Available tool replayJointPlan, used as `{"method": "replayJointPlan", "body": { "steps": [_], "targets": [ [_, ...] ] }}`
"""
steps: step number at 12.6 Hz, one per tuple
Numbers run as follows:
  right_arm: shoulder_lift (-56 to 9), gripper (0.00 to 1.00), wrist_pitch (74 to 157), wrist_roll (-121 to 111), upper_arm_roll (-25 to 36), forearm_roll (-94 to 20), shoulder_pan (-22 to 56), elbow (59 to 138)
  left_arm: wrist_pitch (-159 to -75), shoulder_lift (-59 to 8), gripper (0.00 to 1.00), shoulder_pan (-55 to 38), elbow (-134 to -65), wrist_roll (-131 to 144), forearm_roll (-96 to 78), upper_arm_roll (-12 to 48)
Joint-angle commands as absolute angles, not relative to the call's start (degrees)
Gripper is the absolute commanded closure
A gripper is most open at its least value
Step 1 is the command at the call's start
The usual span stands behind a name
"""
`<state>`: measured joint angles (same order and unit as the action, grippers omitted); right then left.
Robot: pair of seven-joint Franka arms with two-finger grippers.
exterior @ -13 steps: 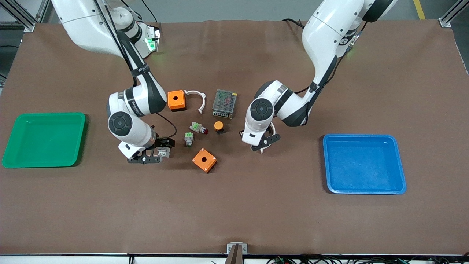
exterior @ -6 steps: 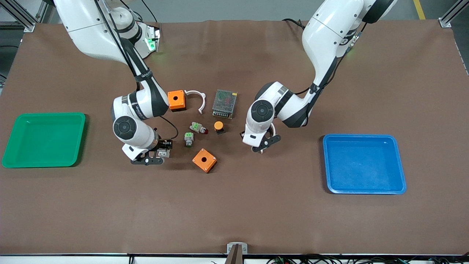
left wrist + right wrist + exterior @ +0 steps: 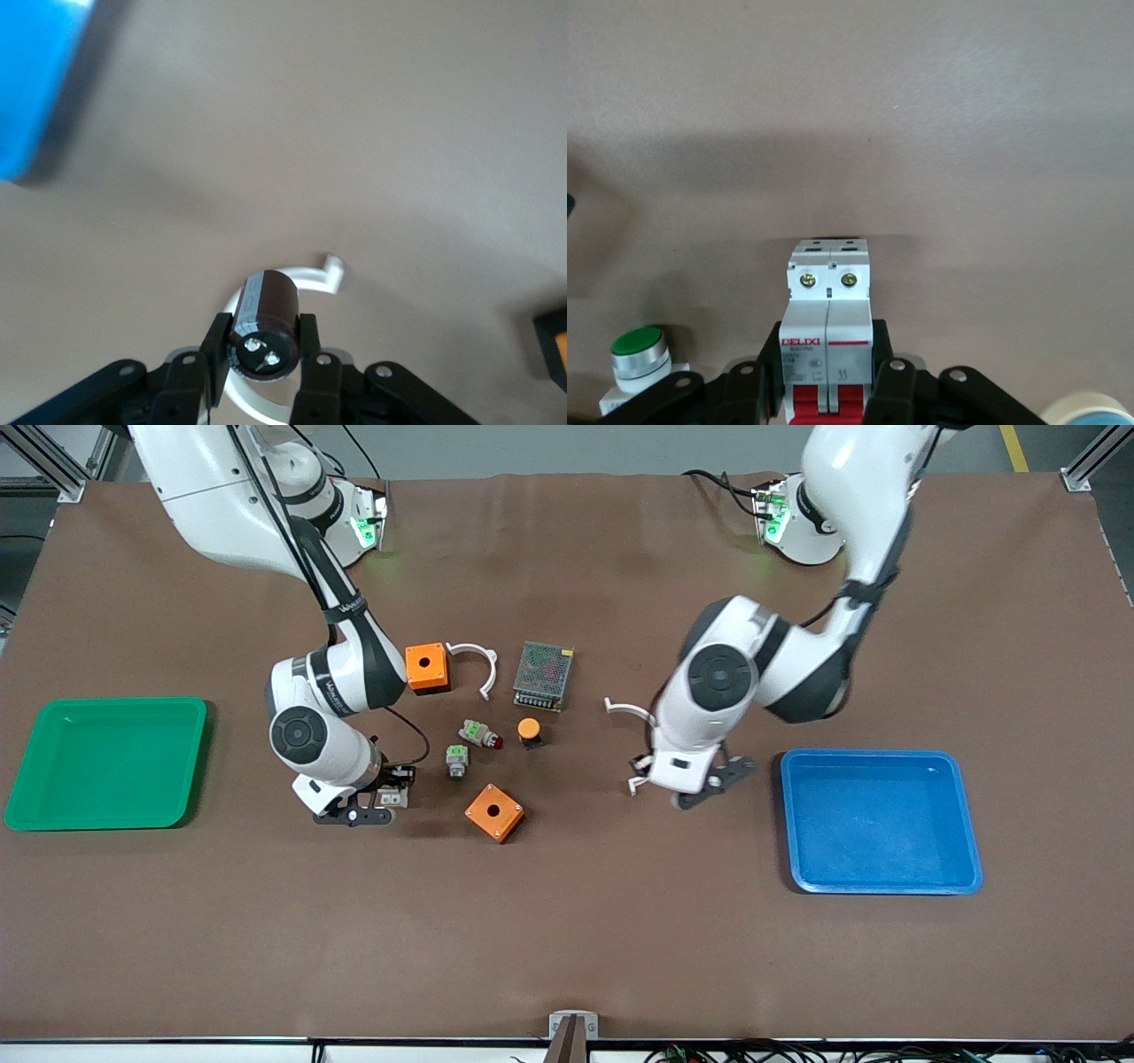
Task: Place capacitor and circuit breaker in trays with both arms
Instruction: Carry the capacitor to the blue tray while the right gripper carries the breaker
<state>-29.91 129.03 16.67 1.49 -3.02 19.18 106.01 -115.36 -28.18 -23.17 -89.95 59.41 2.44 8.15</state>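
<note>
My left gripper (image 3: 709, 784) is shut on the capacitor (image 3: 266, 314), a dark cylinder with two pale terminals on its end. It holds it above the table, over a white C-shaped clip (image 3: 306, 282) and beside the blue tray (image 3: 881, 819). In the front view the left hand hides the capacitor. My right gripper (image 3: 359, 808) is shut on the circuit breaker (image 3: 828, 305), a light-grey block with red levers. It shows small in the front view (image 3: 391, 797), low over the table, between the green tray (image 3: 106, 762) and the green-topped parts.
Two orange boxes (image 3: 427, 666) (image 3: 494, 812), a second white clip (image 3: 474, 660), a mesh-topped power supply (image 3: 543, 676), an orange-capped button (image 3: 529, 731) and two green-topped parts (image 3: 478, 733) (image 3: 456, 760) lie mid-table. The white clip (image 3: 620, 708) lies beside the left hand.
My left arm has risen and swung toward the blue tray with the capacitor, uncovering the white clip. My right gripper has shifted only slightly with the circuit breaker.
</note>
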Motion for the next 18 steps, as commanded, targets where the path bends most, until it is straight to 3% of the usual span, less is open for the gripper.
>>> {"method": "replayJointPlan", "body": {
  "steps": [1,5,7,11,16,18],
  "targets": [
    [-25.41,0.76,115.64,16.17,1.49,-2.90,14.62,100.49,-110.94,-24.97,1.00,-18.30,-91.93,53.47,7.80,8.52],
    [-22.77,0.76,97.86,5.13,1.58,0.33,3.46,90.02,-111.00,-25.74,1.00,-6.62,-92.02,36.52,8.35,8.70],
    [-22.24,0.76,95.02,-0.32,1.50,4.99,-2.69,87.90,-113.19,-27.24,1.00,-1.78,-92.02,29.57,8.44,8.70],
    [-22.67,0.76,97.80,-14.48,1.49,5.27,-15.53,88.15,-120.13,-32.94,1.00,7.19,-92.11,17.95,9.32,8.61],
    [-25.40,0.76,108.08,-23.36,1.49,5.19,-23.72,92.09,-125.51,-37.26,0.99,12.91,-92.46,9.24,9.32,8.70],
    [-25.84,0.76,112.56,-25.04,1.49,5.19,-26.27,95.17,-125.94,-38.31,0.94,13.45,-92.64,8.17,9.32,8.61]
  ]
}}
